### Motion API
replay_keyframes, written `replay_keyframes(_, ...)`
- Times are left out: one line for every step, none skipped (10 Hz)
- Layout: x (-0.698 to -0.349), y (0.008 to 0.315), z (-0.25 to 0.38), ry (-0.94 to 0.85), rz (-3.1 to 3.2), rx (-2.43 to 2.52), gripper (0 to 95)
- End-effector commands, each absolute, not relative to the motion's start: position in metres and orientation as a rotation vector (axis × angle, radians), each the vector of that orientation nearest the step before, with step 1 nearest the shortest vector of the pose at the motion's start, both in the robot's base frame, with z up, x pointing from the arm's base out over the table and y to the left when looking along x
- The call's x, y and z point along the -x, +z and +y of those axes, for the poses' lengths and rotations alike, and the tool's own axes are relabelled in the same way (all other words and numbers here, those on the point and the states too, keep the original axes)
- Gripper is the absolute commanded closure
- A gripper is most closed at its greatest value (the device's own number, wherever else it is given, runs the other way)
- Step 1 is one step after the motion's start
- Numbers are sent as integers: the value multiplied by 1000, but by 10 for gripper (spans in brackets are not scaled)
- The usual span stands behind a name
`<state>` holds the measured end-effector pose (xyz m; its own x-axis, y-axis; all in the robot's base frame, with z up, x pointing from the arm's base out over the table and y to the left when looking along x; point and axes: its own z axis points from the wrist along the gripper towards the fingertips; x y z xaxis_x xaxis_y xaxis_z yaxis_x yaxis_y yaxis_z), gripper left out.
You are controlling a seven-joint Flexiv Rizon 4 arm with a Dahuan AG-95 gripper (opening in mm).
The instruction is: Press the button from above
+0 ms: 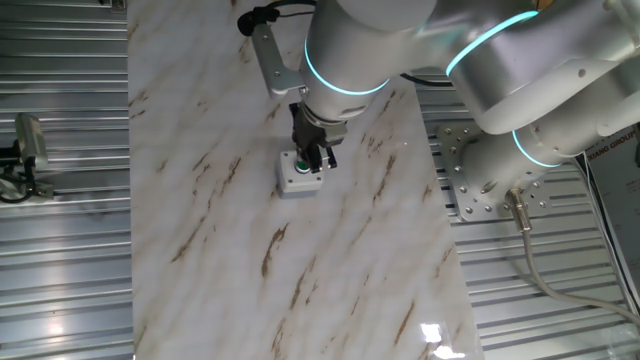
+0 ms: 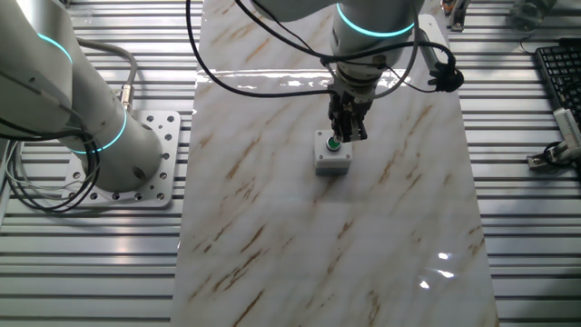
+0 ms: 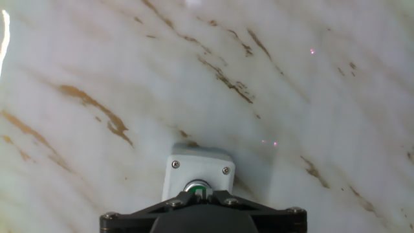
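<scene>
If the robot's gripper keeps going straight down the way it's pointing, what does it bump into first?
Most likely the green button on top of the small grey box. The gripper points down right over it in both fixed views. Whether it already touches is unclear. The marble table lies beneath the box.

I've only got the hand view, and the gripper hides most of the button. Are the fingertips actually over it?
Observer: Yes. In the other fixed view the gripper has its tips right at the green button. I cannot confirm contact.
Operator: Is the hand upright?
Observer: Roughly. Both fixed views show it pointing down at the grey box from above.
Operator: Anything beside the box?
Observer: Only the marble tabletop shows around it.
</scene>
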<state>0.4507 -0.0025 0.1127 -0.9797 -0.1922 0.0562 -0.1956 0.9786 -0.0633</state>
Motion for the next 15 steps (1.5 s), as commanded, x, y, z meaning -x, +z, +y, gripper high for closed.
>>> replay_keyframes(-451,112,-2,107,-3076,-301,950)
replay_keyframes(-451,112,-2,107,-3074,-300,950)
replay_keyframes(-451,112,-2,107,-3074,-298,950)
replay_keyframes(-451,112,-2,105,-3074,-295,950)
replay_keyframes(-451,112,-2,104,-3075,-285,950)
replay_keyframes(-451,112,-2,104,-3075,-286,950)
replay_keyframes(-451,112,-2,101,-3075,-286,950)
replay_keyframes(-451,112,-2,97,-3074,-286,950)
replay_keyframes(-451,112,-2,90,-3074,-286,950)
replay_keyframes(-451,112,-2,85,-3075,-285,950)
replay_keyframes(-451,112,-2,79,-3074,-284,950)
replay_keyframes(-451,112,-2,60,-3075,-277,950)
replay_keyframes(-451,115,-2,-20,-3083,-251,950)
replay_keyframes(-452,121,-2,-67,-3087,-222,950)
replay_keyframes(-452,128,-1,-75,-3087,-228,950)
